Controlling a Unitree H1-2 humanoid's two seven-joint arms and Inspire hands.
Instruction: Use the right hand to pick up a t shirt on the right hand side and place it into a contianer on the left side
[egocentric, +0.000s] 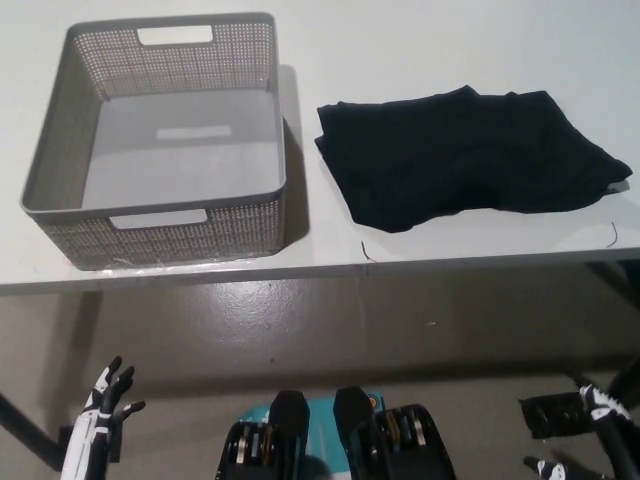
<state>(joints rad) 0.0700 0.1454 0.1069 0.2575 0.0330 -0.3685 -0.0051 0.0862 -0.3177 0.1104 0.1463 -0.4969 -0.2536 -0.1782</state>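
Head view, looking down on a flat white table with a smooth top and a straight front edge. At upper left of the frame, a grey plastic basket, box shaped with rounded corners. Walls full of tiny holes, like a net. One long slot for a handle in the far wall, one more in the near wall. Floor of the basket smooth and plain grey. Nothing inside it at all. At upper right of the frame, a black t shirt, soft cloth, folded into a lumpy flat pile with wavy edges. Lying right on the table, just beside the basket but not touching it. Small pale bit of cloth poking out at its right tip. Two thin dark threads on the table near the front edge, one below the shirt and one at far right. Under the table, a dull grey floor. At lower left of the frame, the white left hand, low and resting, fingers spread apart and pointing up, holding nothing. At lower right of the frame, the black right hand, low by the edge, well apart from the shirt. Fingers too dark and cut off to tell.
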